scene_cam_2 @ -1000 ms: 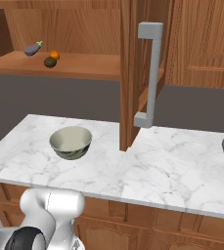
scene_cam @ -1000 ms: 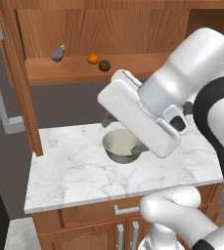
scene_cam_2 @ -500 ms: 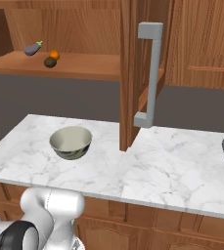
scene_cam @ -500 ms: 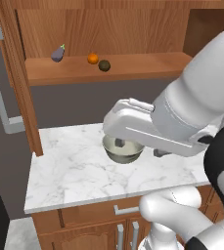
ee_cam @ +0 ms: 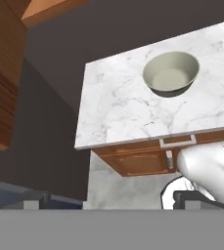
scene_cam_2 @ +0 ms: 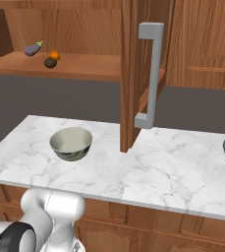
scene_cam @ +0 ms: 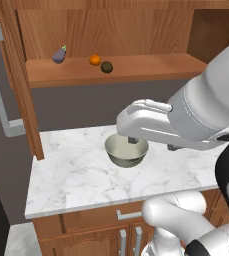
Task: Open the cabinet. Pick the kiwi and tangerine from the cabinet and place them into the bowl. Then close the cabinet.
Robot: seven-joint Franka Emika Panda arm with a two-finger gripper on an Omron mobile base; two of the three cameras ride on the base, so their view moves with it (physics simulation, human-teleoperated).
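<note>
With the cabinet (scene_cam: 116,30) already open, the claw (ee_cam: 111,200) hangs wide and empty above the counter (ee_cam: 118,112), the empty bowl (ee_cam: 171,73) below and ahead of it. The kiwi (scene_cam: 106,67) and tangerine (scene_cam: 95,60) lie on the cabinet shelf, well up from the claw, beside an eggplant (scene_cam: 59,55). Both fruit remain to be moved, and the doors to be shut, in this wood-and-marble kitchen.

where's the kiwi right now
The tiny dark brown kiwi sits on the open reddish-brown cabinet's wooden shelf, just right of the round orange tangerine.
</note>
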